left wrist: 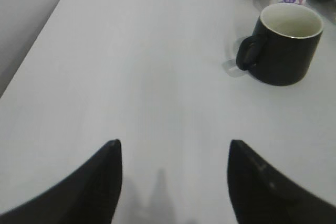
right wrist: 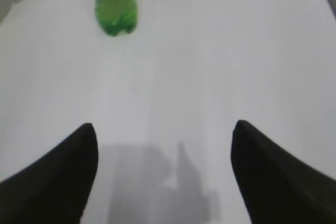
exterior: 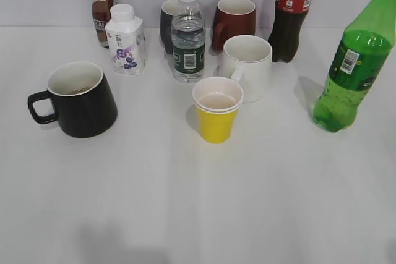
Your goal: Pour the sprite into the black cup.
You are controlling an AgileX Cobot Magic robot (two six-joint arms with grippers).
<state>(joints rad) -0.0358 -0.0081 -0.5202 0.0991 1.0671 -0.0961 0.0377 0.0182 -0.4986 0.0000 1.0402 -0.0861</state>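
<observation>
You have the sprite point(exterior: 354, 66) standing upright at the far right of the white table point(exterior: 198, 202), well apart from the black cup point(exterior: 79, 98), which sits on the left side with its loop handle pointing left and its white inside open to view. Between them, near the middle, you can see a yellow paper cup point(exterior: 216, 110) just in front of a white mug point(exterior: 246, 66), the two very close or touching. Behind those stand a clear water bottle point(exterior: 187, 35), a dark grey mug point(exterior: 168, 24) and a dark red mug point(exterior: 234, 21), and further right a cola bottle point(exterior: 291, 17) with a red label. On the far left of the back row you have a small brown bottle point(exterior: 100, 5) and, just in front of it, a white carton point(exterior: 126, 40). Your left gripper point(left wrist: 173, 182) hovers over bare table with its jaws spread wide and nothing between them; the black cup lies ahead and to its right. Your right gripper point(right wrist: 165, 177) is likewise spread wide and empty, casting a shadow on the table below, with the base of the sprite ahead and to its left, beside the edge of the white mug.
</observation>
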